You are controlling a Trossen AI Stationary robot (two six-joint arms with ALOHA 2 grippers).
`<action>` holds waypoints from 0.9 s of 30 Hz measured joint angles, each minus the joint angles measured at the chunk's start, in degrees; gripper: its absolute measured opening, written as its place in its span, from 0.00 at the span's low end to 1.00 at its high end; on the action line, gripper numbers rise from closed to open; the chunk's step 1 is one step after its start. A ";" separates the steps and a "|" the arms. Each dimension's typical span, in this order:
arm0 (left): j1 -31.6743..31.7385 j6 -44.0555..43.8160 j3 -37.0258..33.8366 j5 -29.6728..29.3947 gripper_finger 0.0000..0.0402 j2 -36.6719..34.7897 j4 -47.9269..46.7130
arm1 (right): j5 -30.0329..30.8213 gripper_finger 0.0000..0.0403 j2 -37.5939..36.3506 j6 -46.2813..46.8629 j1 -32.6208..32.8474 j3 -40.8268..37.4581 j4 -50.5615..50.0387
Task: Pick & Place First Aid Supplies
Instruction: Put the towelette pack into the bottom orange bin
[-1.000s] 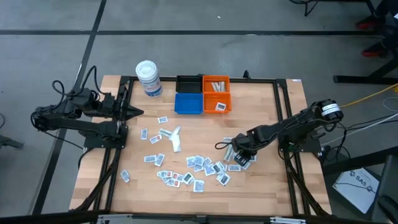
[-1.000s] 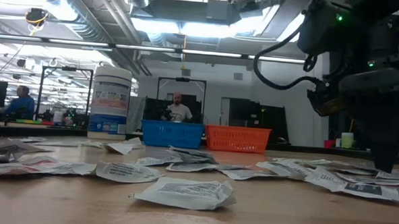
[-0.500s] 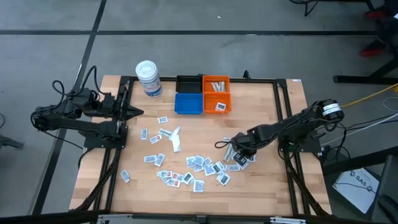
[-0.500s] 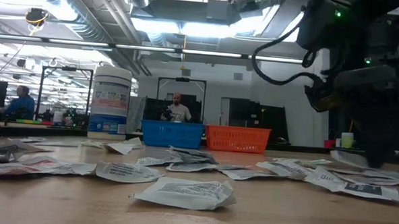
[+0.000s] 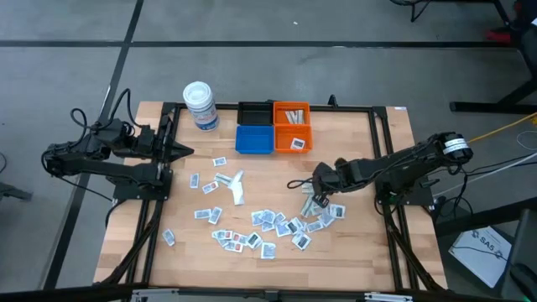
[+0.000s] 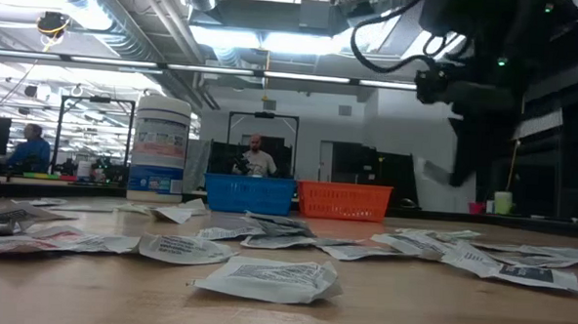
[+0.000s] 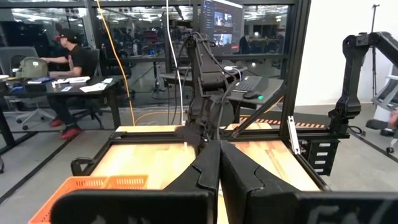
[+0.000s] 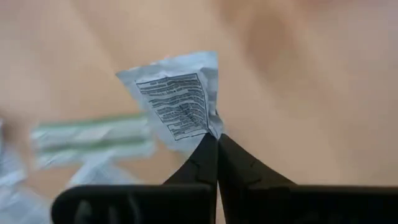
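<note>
Against 1 second ago, the right gripper [image 8: 216, 138] has closed on 1 white printed sachet [image 8: 179, 102], pinched by its corner, and risen clear of the scattered first aid supplies [image 5: 268, 225], moving toward the orange bin [image 5: 292, 126]. The pick appears complete; carrying to a bin is judged the remaining step. The thin corner hold could slip. The left gripper [image 7: 219, 155], fingers pressed together, waits well left of the orange bin.

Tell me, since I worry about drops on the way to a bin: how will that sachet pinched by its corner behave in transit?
The sachet looks thin and light, held flat without sagging. The right pincer grips only one corner, so it may swing or slip.
</note>
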 joint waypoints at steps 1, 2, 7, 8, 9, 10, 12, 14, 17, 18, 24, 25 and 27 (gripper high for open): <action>-0.01 0.02 0.00 0.01 0.01 -0.01 0.00 | 2.62 0.01 0.00 -2.30 -0.35 0.12 0.29; -0.02 0.04 0.00 0.01 0.01 0.01 0.00 | 5.38 0.01 0.00 -4.79 -0.68 0.18 0.67; 0.00 0.03 0.00 0.00 0.01 0.01 0.00 | 20.36 0.01 0.00 -18.18 -2.57 0.19 4.60; 0.00 0.00 0.00 0.01 0.01 0.01 0.00 | 23.36 0.01 0.00 -20.72 -3.06 0.20 5.62; -0.02 0.02 0.00 -0.01 0.01 0.01 0.00 | 26.07 0.01 0.00 -23.16 -3.57 0.20 6.58; -0.02 0.04 0.00 0.00 0.01 0.01 0.00 | 28.38 0.01 0.00 -25.46 -4.15 0.20 7.58; -0.02 0.00 0.00 0.00 0.01 -0.01 0.00 | 31.87 0.01 0.00 -29.73 -4.95 0.20 9.81; -0.02 0.04 0.00 0.01 0.01 0.01 0.00 | 34.53 0.01 0.00 -33.32 -5.44 0.20 12.67; -0.02 0.02 0.00 0.01 0.01 0.01 0.00 | 33.52 0.01 -0.40 -38.68 -6.01 0.20 18.91; -0.02 0.04 0.00 0.01 0.01 0.01 0.00 | 31.41 0.01 -0.83 -40.32 -6.31 0.20 21.25; -0.01 0.00 0.00 0.00 0.01 0.01 0.00 | 20.81 0.00 -2.14 -42.55 -8.73 0.20 29.11; -0.01 0.03 0.00 0.01 0.01 0.00 0.00 | 18.71 0.00 -2.28 -42.58 -9.13 0.20 29.33; 0.00 0.02 0.00 -0.01 0.01 0.01 0.00 | 12.00 0.00 -2.59 -42.55 -10.07 0.20 31.00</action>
